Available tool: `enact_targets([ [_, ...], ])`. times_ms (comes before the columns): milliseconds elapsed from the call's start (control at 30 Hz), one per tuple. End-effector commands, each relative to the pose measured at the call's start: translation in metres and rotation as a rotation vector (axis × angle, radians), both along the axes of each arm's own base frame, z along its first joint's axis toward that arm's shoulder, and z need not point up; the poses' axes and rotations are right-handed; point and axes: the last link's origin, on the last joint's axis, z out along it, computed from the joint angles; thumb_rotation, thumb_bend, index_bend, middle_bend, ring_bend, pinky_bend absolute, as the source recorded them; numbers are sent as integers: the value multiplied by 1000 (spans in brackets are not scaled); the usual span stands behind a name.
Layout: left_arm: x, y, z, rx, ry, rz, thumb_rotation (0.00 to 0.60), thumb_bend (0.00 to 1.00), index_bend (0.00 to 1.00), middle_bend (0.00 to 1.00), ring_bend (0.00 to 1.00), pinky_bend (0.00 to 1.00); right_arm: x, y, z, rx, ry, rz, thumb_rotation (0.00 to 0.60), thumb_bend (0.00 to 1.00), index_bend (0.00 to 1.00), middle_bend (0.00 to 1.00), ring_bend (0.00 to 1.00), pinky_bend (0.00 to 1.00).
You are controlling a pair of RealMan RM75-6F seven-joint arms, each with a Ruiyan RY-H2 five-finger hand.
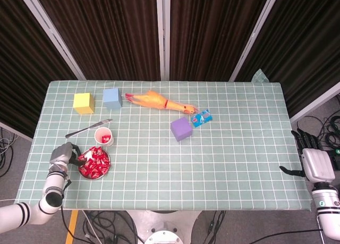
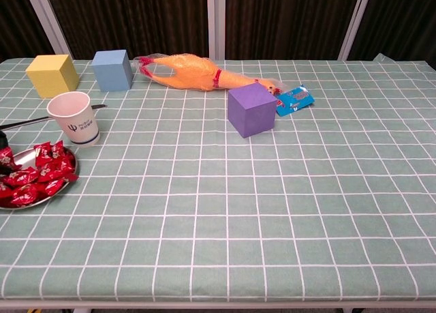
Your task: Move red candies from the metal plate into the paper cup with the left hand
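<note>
- Round shiny metal plate point(image 1: 105, 168) — heaped with crinkly red candies point(image 1: 94, 162).
- Left hand point(image 1: 62, 154) at the rim; whether its fingers pinch a candy, I cannot tell.
- Right hand point(image 1: 309, 154) — fingers spread, off the counter.
- Paper cup point(image 2: 73, 117) just beyond the plate.

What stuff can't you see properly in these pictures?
- Left hand: head view, too small to tell whether its fingers hold a candy; the chest view's left edge cuts it off.
- Metal plate: chest view, left part lost past the frame edge.
- Paper cup: chest view, its wall hides the inside; head view shows something red there, too small to count.
- Right hand: beside the table, seen in the head view only.
</note>
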Motion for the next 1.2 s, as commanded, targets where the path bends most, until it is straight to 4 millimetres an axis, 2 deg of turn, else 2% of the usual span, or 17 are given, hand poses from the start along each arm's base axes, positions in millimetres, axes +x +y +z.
enact_targets([
  [33,1,0,1,-1,-4,2,600,244,692,1000,1000,1000,0,0,0,2,-1,0,507,0,0,0,0,0],
  [400,6,4,9,17,-24,0,600,263,708,1000,1000,1000,-1,0,-1,2,0,-1,508,0,0,0,0,0],
  [533,14,9,19,47,-32,-25,600,264,707,1000,1000,1000,0,0,-1,2,0,1,509,0,0,0,0,0],
  [700,35,22,43,99,-21,-96,600,265,705,1000,1000,1000,1,0,1,-3,-3,4,508,0,0,0,0,0],
  [867,68,31,61,122,-15,-186,600,265,702,1000,1000,1000,0,0,1,-2,-6,3,506,0,0,0,0,0],
  [1000,90,33,61,120,-32,-237,600,265,701,1000,1000,1000,1,0,0,1,-11,6,508,0,0,0,0,0],
  [1200,108,40,45,102,-47,-274,600,265,697,1000,1000,1000,0,1,1,-1,-13,4,508,0,0,0,0,0],
])
